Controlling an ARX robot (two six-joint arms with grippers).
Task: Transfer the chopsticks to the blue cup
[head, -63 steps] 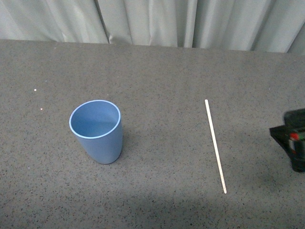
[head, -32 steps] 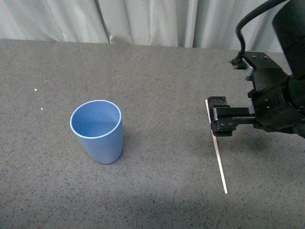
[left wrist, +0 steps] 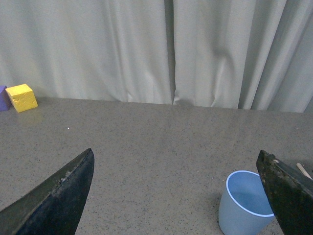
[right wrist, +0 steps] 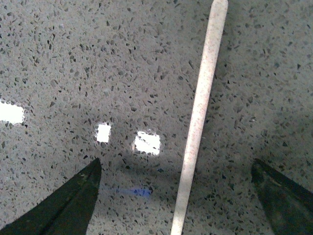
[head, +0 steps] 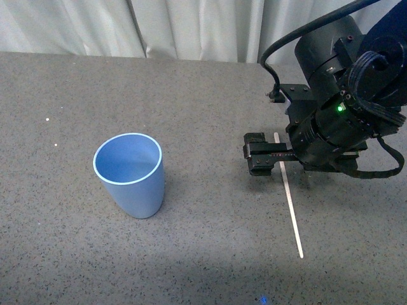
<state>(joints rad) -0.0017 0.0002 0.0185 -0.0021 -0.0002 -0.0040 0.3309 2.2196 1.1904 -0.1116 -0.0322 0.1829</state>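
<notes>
Two tools, both spread wide | right tool point(head: 257, 154) over far half of chopstick point(head: 289, 203), which lies flat on surface point(head: 210, 95) between its fingers point(right wrist: 73, 200), untouched | blue cup point(head: 130, 181) upright, well left | left tool point(left wrist: 175, 152) holds nothing

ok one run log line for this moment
phase: pre-grasp | right jaws: open, either side of chopstick, no grip | chopstick: flat on table | blue cup: upright, empty | left jaws: open, holding nothing

The bulky matte-black right arm point(head: 331, 127) carries a looping cable point(head: 273, 44), green light point(head: 339, 108) and blocky hand point(head: 255, 154).
</notes>
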